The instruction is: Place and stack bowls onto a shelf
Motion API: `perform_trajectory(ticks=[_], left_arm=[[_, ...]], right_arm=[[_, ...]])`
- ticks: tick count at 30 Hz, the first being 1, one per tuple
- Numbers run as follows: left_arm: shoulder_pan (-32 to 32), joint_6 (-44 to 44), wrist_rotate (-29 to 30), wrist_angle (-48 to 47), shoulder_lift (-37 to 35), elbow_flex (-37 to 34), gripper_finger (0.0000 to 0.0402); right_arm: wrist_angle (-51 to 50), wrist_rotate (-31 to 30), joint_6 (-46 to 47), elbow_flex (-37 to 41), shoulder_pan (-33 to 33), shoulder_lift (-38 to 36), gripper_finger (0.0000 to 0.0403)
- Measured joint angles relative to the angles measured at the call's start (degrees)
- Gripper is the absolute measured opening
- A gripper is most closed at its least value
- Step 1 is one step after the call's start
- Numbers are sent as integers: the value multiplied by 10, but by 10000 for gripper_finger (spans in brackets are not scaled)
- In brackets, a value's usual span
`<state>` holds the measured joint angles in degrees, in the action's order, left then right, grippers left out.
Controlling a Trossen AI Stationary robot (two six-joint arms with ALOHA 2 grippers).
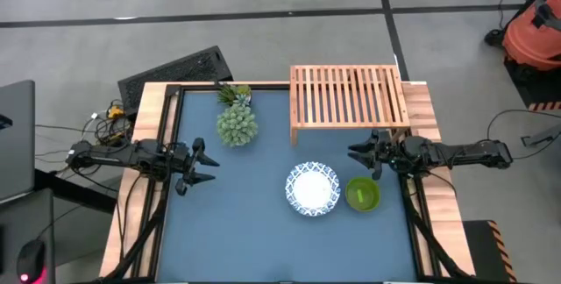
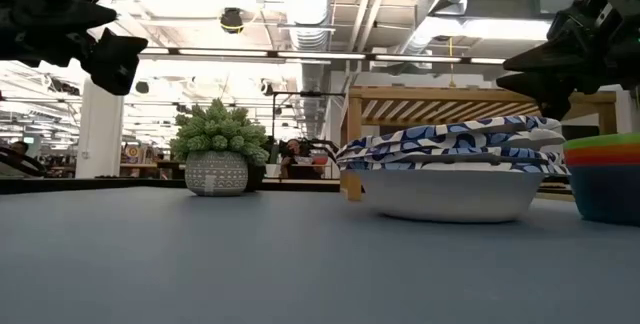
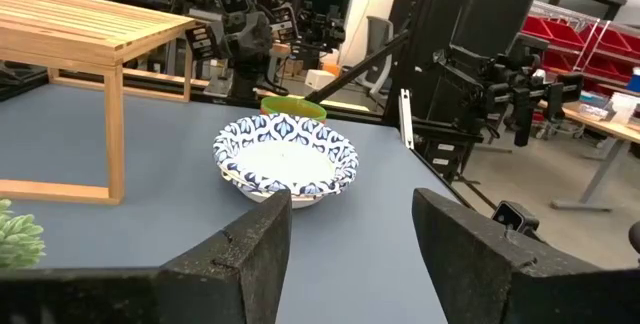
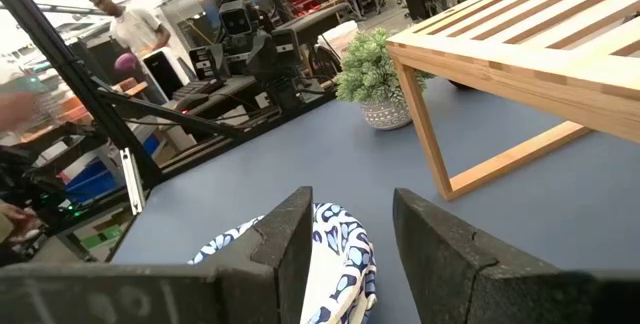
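Observation:
A stack of white bowls with blue patterned rims (image 1: 312, 188) rests on the blue tabletop, right of centre. Beside it on the right stands a stack of small bowls (image 2: 605, 179), lime green on top (image 1: 362, 194), then orange, then teal blue. The light-wood shelf (image 1: 349, 100) stands on its legs at the far right, with nothing on its slats. My right gripper (image 1: 359, 154) hovers open above the table between the shelf and the bowls, pointing left; the white bowls (image 4: 335, 264) show below its fingers. My left gripper (image 1: 206, 163) hovers open at the table's left, pointing toward the white bowls (image 3: 287, 156).
A spiky green plant in a grey pot (image 1: 236, 122) stands at the far centre-left, next to the shelf's left end. Bare blue tabletop (image 1: 245, 231) stretches between the left gripper and the bowls and along the near edge. A person shows in the room beyond (image 4: 130, 29).

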<state>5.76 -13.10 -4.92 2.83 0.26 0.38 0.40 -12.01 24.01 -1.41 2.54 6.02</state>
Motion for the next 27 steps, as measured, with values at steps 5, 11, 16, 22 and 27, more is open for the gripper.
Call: perform_trajectory(ticks=[5, 11, 16, 22, 27], left_arm=[[0, 0, 0, 0, 0, 0, 197], [0, 0, 0, 0, 0, 0, 197], [0, 0, 0, 0, 0, 0, 197], [0, 0, 14, 7, 0, 0, 197], [0, -73, 53, 33, 0, 0, 197]], right_arm=[[0, 0, 0, 0, 0, 0, 166], [0, 0, 0, 0, 0, 0, 166], [0, 0, 0, 0, 0, 0, 166], [0, 0, 0, 0, 0, 0, 166], [0, 0, 0, 0, 0, 0, 166]])
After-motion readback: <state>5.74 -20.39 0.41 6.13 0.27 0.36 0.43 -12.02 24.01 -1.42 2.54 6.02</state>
